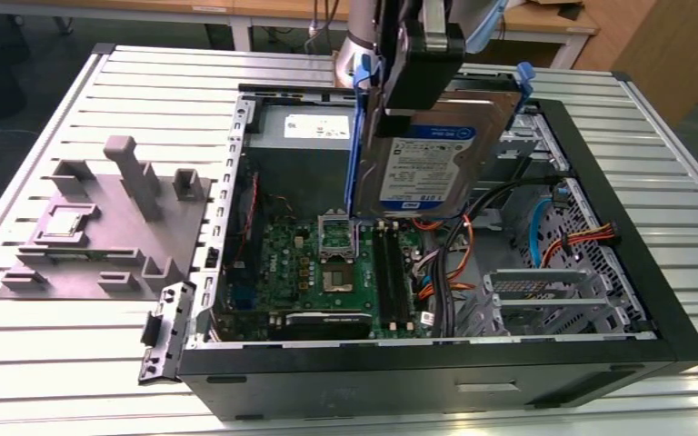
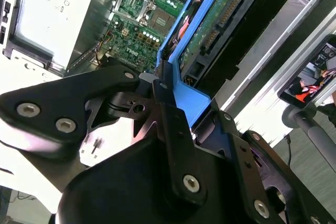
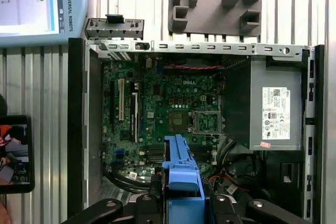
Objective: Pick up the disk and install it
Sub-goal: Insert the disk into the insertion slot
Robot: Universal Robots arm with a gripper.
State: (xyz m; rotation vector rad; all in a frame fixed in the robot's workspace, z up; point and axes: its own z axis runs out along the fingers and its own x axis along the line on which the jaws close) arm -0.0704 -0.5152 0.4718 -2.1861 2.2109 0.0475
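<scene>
The disk (image 1: 428, 163) is gripped by the closed hand (image 1: 413, 86), long axis upright, above the motherboard (image 1: 313, 263); the metal drive cage (image 1: 531, 291) lies toward the exterior view's right.

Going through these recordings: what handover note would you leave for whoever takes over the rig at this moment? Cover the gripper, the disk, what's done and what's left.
The gripper: jaws shut on the disk's blue carrier frame.
The disk: held upright in the air, hanging over the motherboard inside the open computer case.
The grey stand sits beside the case, on the exterior view's left.
Done: the disk is picked up and positioned above the case.
Left: the disk is not yet seated in the case.
</scene>
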